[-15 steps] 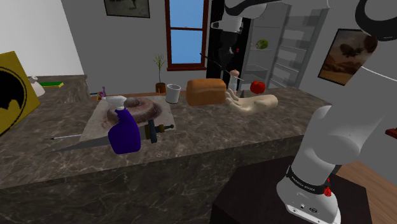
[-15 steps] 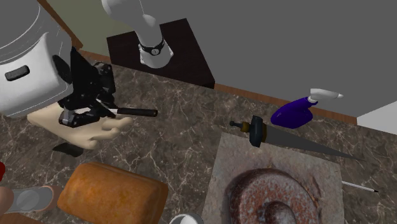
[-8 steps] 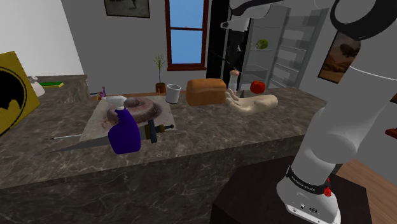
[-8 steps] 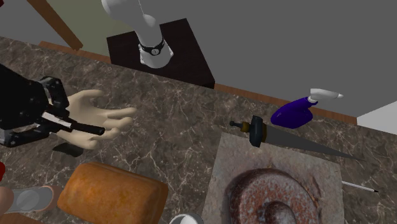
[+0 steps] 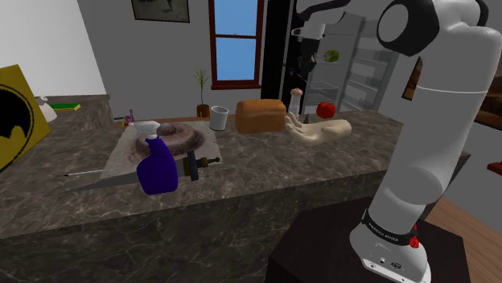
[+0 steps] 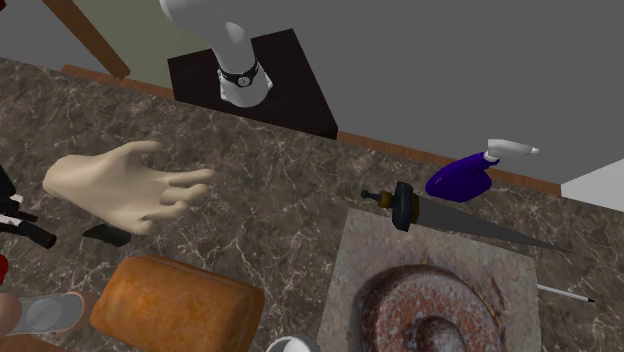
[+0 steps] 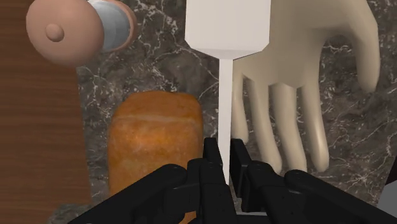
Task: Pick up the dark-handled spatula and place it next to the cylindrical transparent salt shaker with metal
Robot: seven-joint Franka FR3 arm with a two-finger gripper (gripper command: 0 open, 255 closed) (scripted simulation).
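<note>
Hand (image 7: 224, 151) clasping spatula (image 7: 228, 25), aloft (over counter (image 7: 159, 63))

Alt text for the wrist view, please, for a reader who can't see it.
The gripper holds a white spatula by its thin shank between shut jaws, blade pointing away. Below lies a dark marbled counter with a bread loaf, a beige model hand and a salt shaker.

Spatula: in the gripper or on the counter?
In the gripper: its fingers clasp the thin shaft of the spatula, whose white blade is raised clear of the counter.
</note>
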